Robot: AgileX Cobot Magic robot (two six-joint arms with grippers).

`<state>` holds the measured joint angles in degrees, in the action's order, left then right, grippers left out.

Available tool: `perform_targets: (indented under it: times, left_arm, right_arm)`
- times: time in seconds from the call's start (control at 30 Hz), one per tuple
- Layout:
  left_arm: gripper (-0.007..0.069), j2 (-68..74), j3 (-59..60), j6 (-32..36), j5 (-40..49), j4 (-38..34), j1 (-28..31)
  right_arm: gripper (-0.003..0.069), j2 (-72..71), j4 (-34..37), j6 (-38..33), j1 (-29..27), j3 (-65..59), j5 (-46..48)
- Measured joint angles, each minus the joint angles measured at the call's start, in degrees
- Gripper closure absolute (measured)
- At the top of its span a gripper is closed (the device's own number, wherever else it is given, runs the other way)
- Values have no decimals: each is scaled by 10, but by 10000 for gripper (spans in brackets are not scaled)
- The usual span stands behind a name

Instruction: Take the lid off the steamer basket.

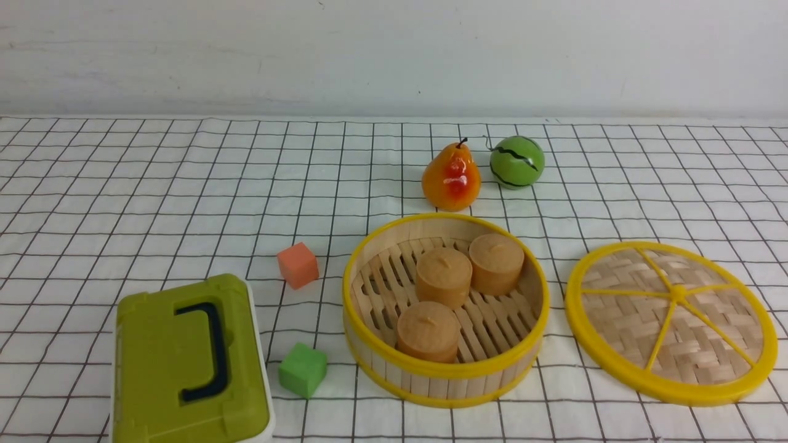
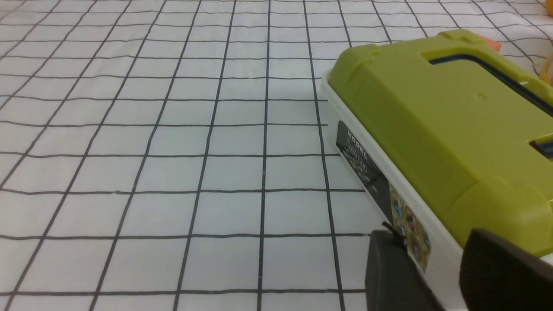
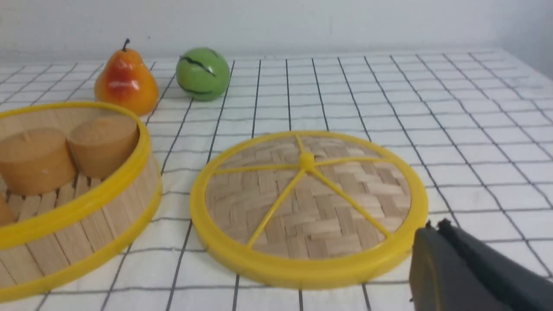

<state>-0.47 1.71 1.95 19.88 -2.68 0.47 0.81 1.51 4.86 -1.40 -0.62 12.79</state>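
The steamer basket (image 1: 444, 369) stands uncovered at centre front, with three tan cylinders (image 1: 443, 277) on its slatted floor. It also shows in the right wrist view (image 3: 108, 207). The lid (image 1: 671, 320) lies flat on the cloth just right of the basket, knob up, apart from it. In the right wrist view the lid (image 3: 309, 207) lies just beyond my right gripper (image 3: 436, 226), whose jaws are closed together and empty, beside the lid's near rim. My left gripper (image 2: 432, 246) is open and empty, low beside the olive-green box. Neither gripper shows in the front view.
The olive-green box (image 1: 188, 363) with a dark handle sits at front left. An orange cube (image 1: 298, 264) and a green cube (image 1: 302, 369) lie between it and the basket. A pear (image 1: 451, 178) and a green ball (image 1: 517, 161) stand behind the basket.
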Motion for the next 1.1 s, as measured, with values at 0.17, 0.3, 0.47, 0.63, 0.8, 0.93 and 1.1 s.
perform_targets:
  times: [0.17,0.3,0.47,0.63,0.8,0.93,1.1]
  left_arm:
    - [386,0,0,0,0,0,0]
    - [386,0,0,0,0,0,0]
    - [386,0,0,0,0,0,0]
    - [386,0,0,0,0,0,0]
    - [386,0,0,0,0,0,0]
    - [386,0,0,0,0,0,0]
    - [386,0,0,0,0,0,0]
  right_arm:
    - [682,-14,2,2,0,-9,49]
    - [682,-14,2,2,0,-7,81]
    - [682,-14,2,2,0,-5,92]
    - [682,-14,2,3,0,-5,93]
    - [680,-14,2,3,0,-5,93]
    - [678,-14,2,3,0,-5,93]
    - [676,-14,2,3,0,-5,93]
